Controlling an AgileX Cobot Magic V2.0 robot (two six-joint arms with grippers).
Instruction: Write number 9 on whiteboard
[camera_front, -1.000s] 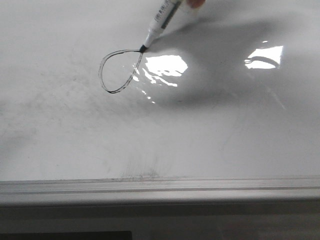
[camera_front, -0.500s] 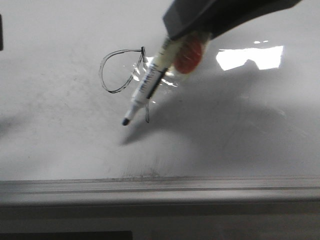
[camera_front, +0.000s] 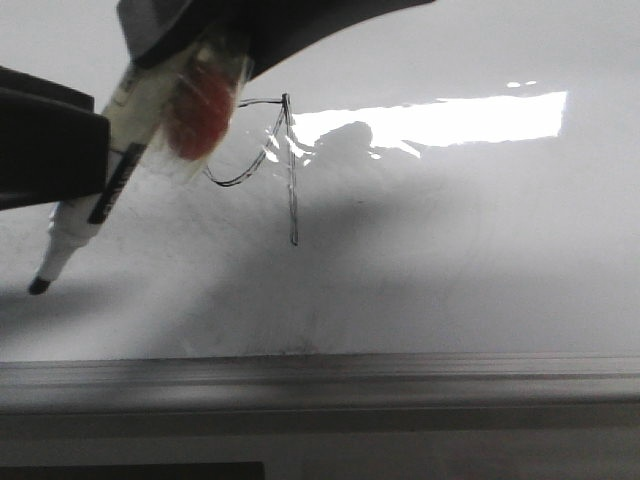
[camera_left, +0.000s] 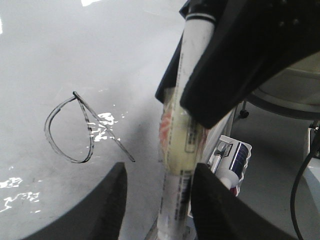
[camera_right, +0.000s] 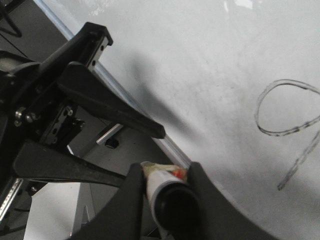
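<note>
Black fingers of the right gripper (camera_right: 165, 187) are clamped on a marker (camera_front: 105, 190), label unreadable. Left gripper (camera_left: 159, 192) gapes wide. The number 9 (camera_front: 285, 160) sits mid-whiteboard (camera_front: 480, 260).

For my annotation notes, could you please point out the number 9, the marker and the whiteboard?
number 9 (camera_front: 292, 190), front view, on its straight stem.
marker (camera_front: 75, 225), front view, on its white barrel near the tip.
whiteboard (camera_front: 470, 260), front view, on bare white surface.

Strong glare on whiteboard (camera_front: 450, 250), soft shadows, foreground blurry.
</note>
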